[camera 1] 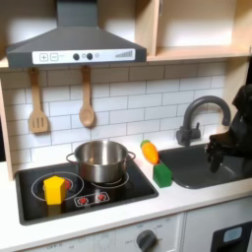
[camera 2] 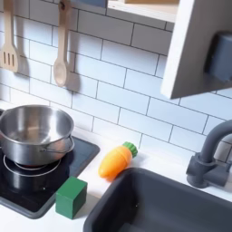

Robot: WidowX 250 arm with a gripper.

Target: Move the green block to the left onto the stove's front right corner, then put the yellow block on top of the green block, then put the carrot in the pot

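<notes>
The green block (camera 1: 162, 175) (camera 2: 71, 198) stands by the right edge of the stove (camera 1: 30, 187) (camera 2: 18, 186), between the stove and the sink; I cannot tell whether it rests on the cooktop. On the front left burner sits the yellow block (camera 1: 54, 190). Behind the green block, the carrot (camera 1: 150, 152) (camera 2: 118, 159) lies on the white counter. The steel pot (camera 1: 100, 160) (camera 2: 32, 136) stands on the back right burner. My gripper (camera 1: 218, 150) hangs dark over the sink at the first exterior view's right, apart from all of these; its jaws are too dark to read.
A dark sink basin (camera 1: 202, 169) (camera 2: 172, 207) with a grey faucet (camera 1: 202, 110) (camera 2: 214, 156) lies right of the stove. A wooden spatula (camera 1: 37, 106) and spoon (camera 1: 87, 100) (camera 2: 61, 50) hang on the tiled wall. A range hood (camera 1: 74, 44) overhangs the stove.
</notes>
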